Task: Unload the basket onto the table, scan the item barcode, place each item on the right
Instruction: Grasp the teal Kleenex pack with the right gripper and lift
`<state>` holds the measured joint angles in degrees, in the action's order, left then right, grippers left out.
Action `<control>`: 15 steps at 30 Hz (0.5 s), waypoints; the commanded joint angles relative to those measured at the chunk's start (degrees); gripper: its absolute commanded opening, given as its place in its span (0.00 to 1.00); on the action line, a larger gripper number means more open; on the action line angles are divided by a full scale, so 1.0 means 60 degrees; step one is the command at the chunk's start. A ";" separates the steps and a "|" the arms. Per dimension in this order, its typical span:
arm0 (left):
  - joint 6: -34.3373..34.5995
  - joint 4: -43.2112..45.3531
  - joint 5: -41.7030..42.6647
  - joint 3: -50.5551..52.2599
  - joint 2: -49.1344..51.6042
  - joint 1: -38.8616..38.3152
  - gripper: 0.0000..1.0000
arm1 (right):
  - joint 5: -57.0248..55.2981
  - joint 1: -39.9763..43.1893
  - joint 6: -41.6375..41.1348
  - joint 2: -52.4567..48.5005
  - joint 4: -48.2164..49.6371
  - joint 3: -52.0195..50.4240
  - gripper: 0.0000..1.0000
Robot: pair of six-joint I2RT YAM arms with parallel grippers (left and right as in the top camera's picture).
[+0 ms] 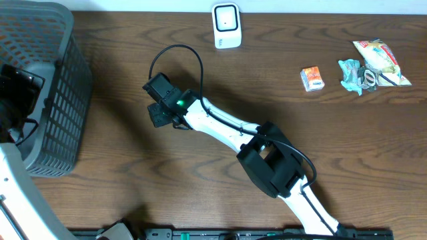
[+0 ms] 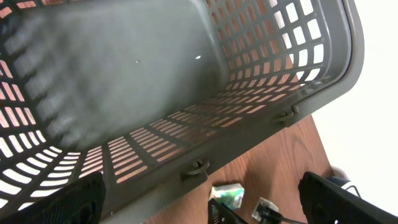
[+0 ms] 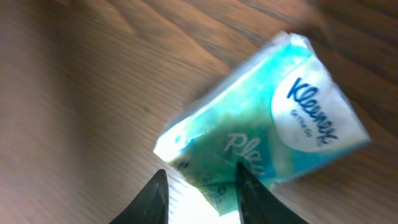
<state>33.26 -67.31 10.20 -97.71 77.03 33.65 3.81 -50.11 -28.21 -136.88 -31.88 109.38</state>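
right gripper [image 3: 200,177] narrow, straddling near edge of tissue pack [image 3: 261,124] — clamped or not, cannot tell; edge hold would leave faces bare for far scanner [image 1: 227,25]. pack left of table [image 1: 373,147] centre. left gripper [image 2: 205,199] wide over basket [image 2: 155,74].

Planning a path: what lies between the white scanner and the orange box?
Nothing, only bare table from white scanner to orange box, per overhead view.

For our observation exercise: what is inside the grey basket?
The basket shows only its bare grey floor and slotted walls in the left wrist view; nothing lies there. Corners beyond the picture's edges cannot be checked.
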 commanded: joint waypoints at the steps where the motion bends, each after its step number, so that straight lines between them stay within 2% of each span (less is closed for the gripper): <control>1: 0.0080 -0.0015 -0.0051 -0.0131 -0.0051 0.0033 0.98 | -0.1013 0.0117 -0.0084 -0.0058 -0.0758 -0.0087 0.26; 9: 0.0080 -0.0015 -0.0051 -0.0131 -0.0051 0.0033 0.98 | -0.1417 0.0306 -0.0091 0.0302 -0.3351 -0.0084 0.17; 15: 0.0080 -0.0015 -0.0051 -0.0131 -0.0051 0.0033 0.98 | -0.1847 0.0423 -0.0189 0.0951 -0.5042 -0.0080 0.17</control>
<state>33.26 -67.31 10.20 -97.71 77.03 33.65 -4.34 -48.03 -28.29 -135.00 -59.88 109.36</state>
